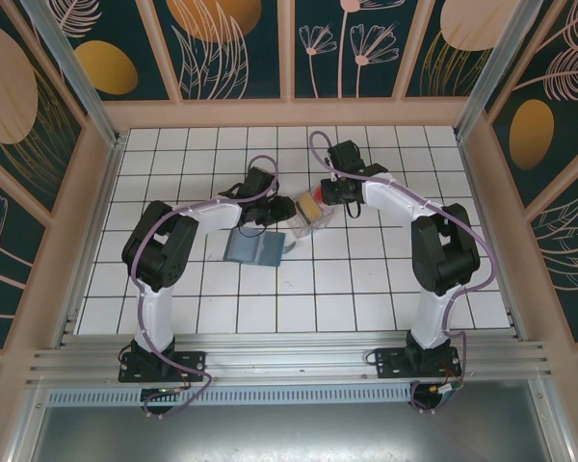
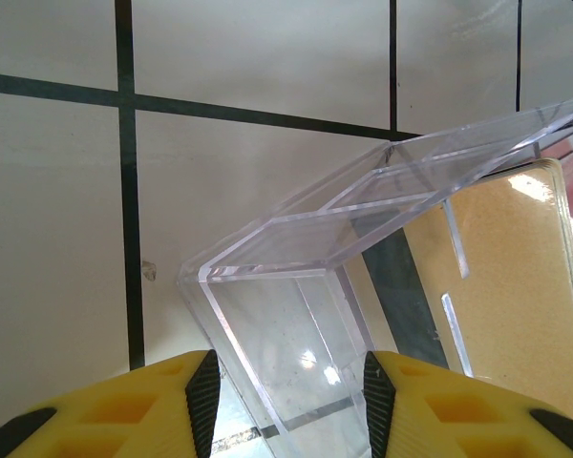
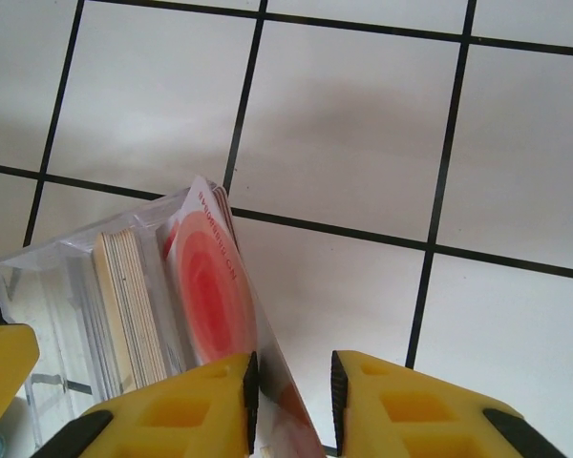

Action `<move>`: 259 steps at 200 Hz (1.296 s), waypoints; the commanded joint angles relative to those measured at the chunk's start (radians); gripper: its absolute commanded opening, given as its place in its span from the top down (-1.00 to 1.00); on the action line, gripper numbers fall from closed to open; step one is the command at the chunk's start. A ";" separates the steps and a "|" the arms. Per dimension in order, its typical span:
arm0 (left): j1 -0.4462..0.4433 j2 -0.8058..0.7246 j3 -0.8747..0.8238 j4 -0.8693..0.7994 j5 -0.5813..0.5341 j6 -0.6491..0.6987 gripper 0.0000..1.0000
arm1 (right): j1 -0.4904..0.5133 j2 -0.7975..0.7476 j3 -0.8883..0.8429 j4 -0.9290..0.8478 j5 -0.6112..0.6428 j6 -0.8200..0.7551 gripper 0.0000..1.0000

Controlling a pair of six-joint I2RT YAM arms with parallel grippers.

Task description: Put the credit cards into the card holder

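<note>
Red card [image 3: 210, 296] w/ tan stack [image 3: 129, 305] (clear tray [image 3: 48, 286]).

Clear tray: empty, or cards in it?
Not empty. A stack of tan cards stands on edge inside the tray, with a red card beside them.

the tray [image 2: 296, 239] is clear, glossy plastic, smooth, with bright glints on its walls. inside it, the tan card [image 2: 501, 286] looks smooth and glossy, while the red card [image 3: 210, 296] is smooth, shiny plastic. the left gripper [image 2: 289, 386] has matt yellow plastic fingers [image 2: 124, 415] with black pads [image 2: 203, 396]. the table [image 1: 366, 289] is smooth white tile with a faint sheen. the wallet [image 1: 255, 248] looks matt.
</note>
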 commanded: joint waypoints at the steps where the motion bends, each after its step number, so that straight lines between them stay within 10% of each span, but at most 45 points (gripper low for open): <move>1: -0.003 0.021 -0.019 -0.053 -0.009 -0.006 0.08 | 0.003 -0.013 0.041 -0.026 0.014 -0.014 0.50; 62: -0.002 0.024 -0.013 -0.058 -0.009 -0.002 0.08 | 0.013 0.002 0.058 -0.040 0.006 -0.020 0.99; 122: -0.002 0.024 -0.029 -0.051 -0.009 -0.005 0.08 | 0.011 -0.059 0.039 -0.022 -0.007 -0.007 1.00; 259: -0.002 -0.111 -0.058 0.026 0.051 -0.050 0.04 | -0.135 -0.200 -0.112 0.169 -0.458 0.148 1.00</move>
